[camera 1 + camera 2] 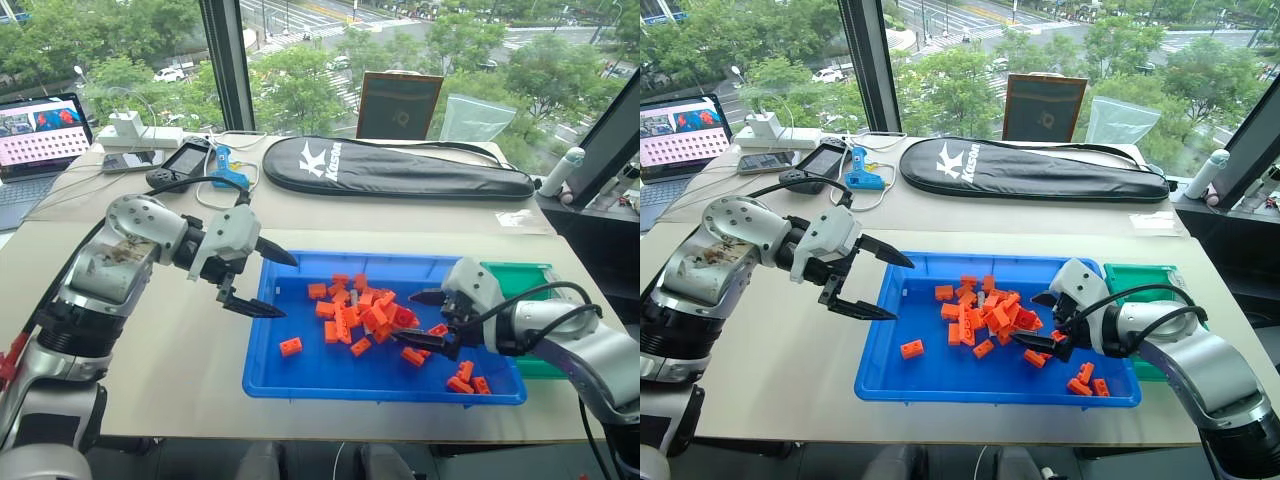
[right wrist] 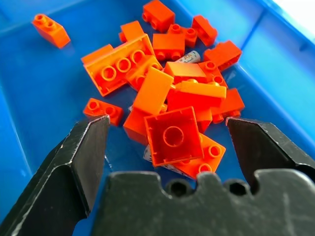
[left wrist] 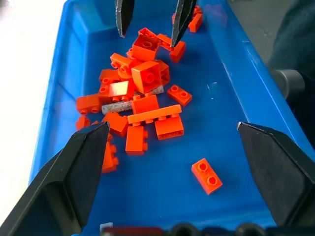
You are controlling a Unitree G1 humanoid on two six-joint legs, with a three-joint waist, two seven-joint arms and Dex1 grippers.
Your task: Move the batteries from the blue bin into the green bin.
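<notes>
Head view, bench: the blue bin (image 1: 262, 375) sits on a pale bench (image 1: 170, 370), the green bin (image 1: 522, 277) touching its far right corner.
Head view, contents: orange bricks (image 1: 352, 315) piled mid-tray, a few loose ones near the right front corner.
Head view, left claw (image 1: 262, 282): hangs over the tray's left rim, its two black fingers spread wide and holding nothing.
Head view, right claw (image 1: 418, 321): low over the right side of the pile, fingers parted, nothing held.
Head view, background: a black racket case (image 1: 395, 170) and a laptop (image 1: 40, 135) by the window.
Left wrist view: a battery (image 3: 118, 106) lies half buried among the bricks, a slim grey cylinder under the orange pile; the right claw's tips come down at the pile's far side.
Right wrist view: fingers wide apart either side of a square brick (image 2: 172, 135); two batteries peek from under the heap, one (image 2: 189, 57) at the far side, one (image 2: 148, 154) just below the square brick.
</notes>
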